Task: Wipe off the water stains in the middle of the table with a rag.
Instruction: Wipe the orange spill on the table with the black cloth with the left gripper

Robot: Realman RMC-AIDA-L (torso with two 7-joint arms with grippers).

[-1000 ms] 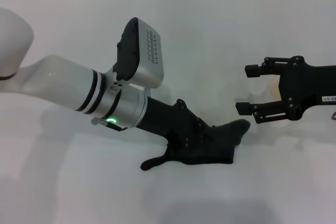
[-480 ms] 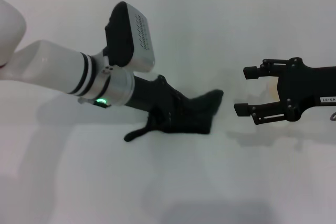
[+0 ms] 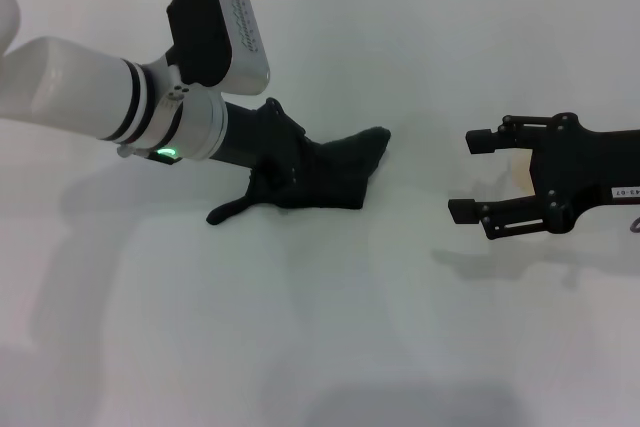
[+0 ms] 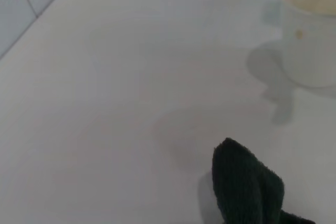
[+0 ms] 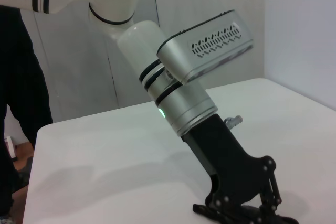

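1. Left gripper (image 3: 300, 175) is down on the bench (image 3: 330, 327), left of centre in head view, arm reaching in from the robot's left at a low slant.
2. Its fingers are closed on the rag (image 3: 335, 179) and press it flat to the bench; rag lies under and around the tips.
3. The rag is black and crumpled. One pointed corner sticks out toward the right gripper, and a thin tail trails toward the robot's left-front.
4. Left wrist view: the rag's rounded folded end (image 4: 244, 184) rests on the bench, w/ a faint ring-shaped smear (image 4: 210, 129) on the surface just beyond it. Can't tell if that smear is wet.
5. Water stains: no clear orange-brown blot shows in any view; can't tell if one lies under the rag.
6. Same wrist view shows a white cup (image 4: 310, 40) w/ a pale tan inside, upright, well apart from the rag.
7. Right gripper (image 3: 470, 175) hovers at the robot's right, fingers open w/ nothing between them, tips pointing toward the rag but well apart from it.
8. Right wrist view: left arm's silver wrist and black gripper (image 5: 236, 203) seen side-on, tips down at the bench surface.
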